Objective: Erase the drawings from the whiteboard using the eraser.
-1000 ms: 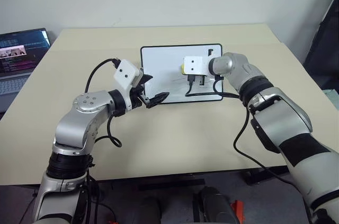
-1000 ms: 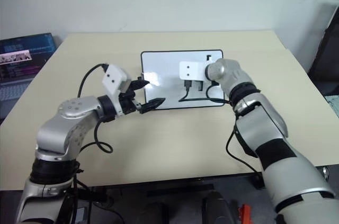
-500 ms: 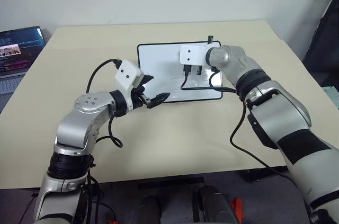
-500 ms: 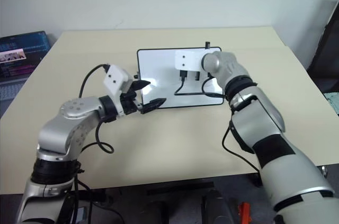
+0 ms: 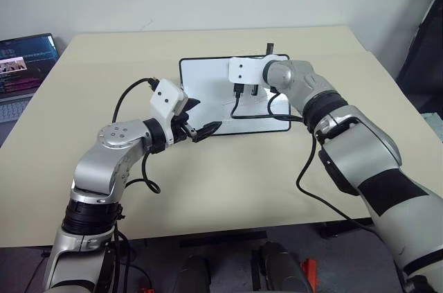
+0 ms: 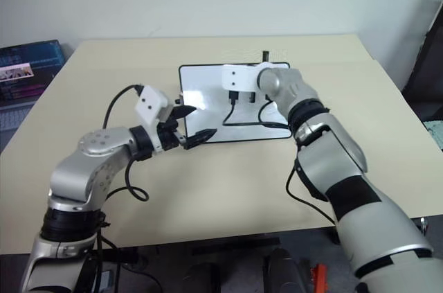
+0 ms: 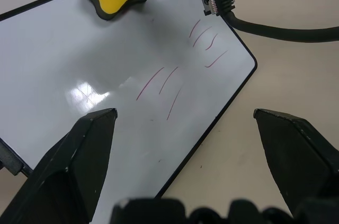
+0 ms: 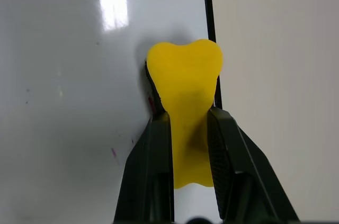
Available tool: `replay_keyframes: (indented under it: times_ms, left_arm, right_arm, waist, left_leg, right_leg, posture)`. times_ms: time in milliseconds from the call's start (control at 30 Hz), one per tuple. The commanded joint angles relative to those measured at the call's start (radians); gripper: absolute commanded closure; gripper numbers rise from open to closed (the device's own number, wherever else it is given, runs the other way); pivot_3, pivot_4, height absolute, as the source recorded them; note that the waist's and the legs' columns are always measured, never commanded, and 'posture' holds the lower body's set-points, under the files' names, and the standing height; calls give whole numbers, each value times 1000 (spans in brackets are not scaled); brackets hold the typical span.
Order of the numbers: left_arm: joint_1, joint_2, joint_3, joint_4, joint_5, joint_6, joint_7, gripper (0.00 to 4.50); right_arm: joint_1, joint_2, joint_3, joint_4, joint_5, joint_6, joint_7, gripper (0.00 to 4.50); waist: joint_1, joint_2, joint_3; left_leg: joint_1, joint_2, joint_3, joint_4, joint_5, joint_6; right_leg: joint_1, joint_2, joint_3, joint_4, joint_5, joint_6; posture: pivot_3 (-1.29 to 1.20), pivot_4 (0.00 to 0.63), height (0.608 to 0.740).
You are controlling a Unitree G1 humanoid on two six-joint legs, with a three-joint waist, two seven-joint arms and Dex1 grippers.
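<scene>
right gripper (image 8: pixel 183 128) pinches the yellow eraser (image 8: pixel 185 91) between its fingers, holding it just above the whiteboard (image 7: pixel 79 49) right by the black frame edge; thin reddish drawings (image 7: pixel 164 83) sit mid-board, apart from the eraser; left gripper (image 5: pixel 197 118) hovers over the board's near-left corner, fingers spread wide and empty; board lies on the beige table (image 5: pixel 228 182)

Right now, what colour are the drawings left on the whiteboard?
Dark reddish-purple strokes, the drawings show clearest in the left wrist view.
</scene>
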Motion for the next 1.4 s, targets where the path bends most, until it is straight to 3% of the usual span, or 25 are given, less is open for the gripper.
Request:
replay_keyframes:
  times_ms: [33, 400, 733, 933, 1233, 1400]
  left_arm:
    - [6, 14, 15, -51, -9, -5, -1, 0]
    - [14, 17, 22, -62, -12, -1, 5, 0]
    - [18, 20, 22, -64, -13, -1, 2, 0]
    - [14, 20, 18, -61, -12, -2, 0, 0]
    - [11, 21, 18, -60, -9, -4, 1, 0]
    - [15, 22, 21, -68, -11, 0, 6, 0]
  right_arm:
    - [-42, 9, -14, -10, 7, 3, -41, 3955]
    - [38, 14, 47, 9, -33, 33, 100, 3971]
    - [95, -5, 63, 3, -39, 47, 254, 3985]
    - [88, -12, 60, -4, -38, 49, 269, 3985]
    - [-11, 15, 15, -28, -4, 13, 145, 3985]
    - [-77, 44, 2, -32, 9, -7, 92, 3987]
  waist:
    - [0, 0, 0]
    - [1, 0, 0]
    - [1, -2, -1]
    - [-2, -2, -2]
    - [-1, -2, -1]
    - [-4, -2, 1]
  left_leg:
    - [-1, 0, 0, 0, 0, 0]
    - [-2, 0, -1, 0, 0, 0]
    - [12, 0, -1, 1, 0, 0]
    - [19, 0, -1, 1, 0, 0]
    - [19, 0, -1, 1, 0, 0]
    - [7, 0, -1, 0, 0, 0]
  right_leg:
    - [-1, 0, 0, 0, 0, 0]
    - [-2, 0, -1, 1, 0, 0]
    - [12, 0, -1, 1, -3, 4]
    - [20, 0, 0, -1, -4, 2]
    - [19, 0, 0, -1, -3, 4]
    - [6, 0, 0, 0, -3, 4]
  posture:
    - [0, 150, 740]
    - [0, 150, 740]
    - [0, 150, 740]
    - [0, 150, 740]
    - [0, 150, 740]
    - [0, 150, 740]
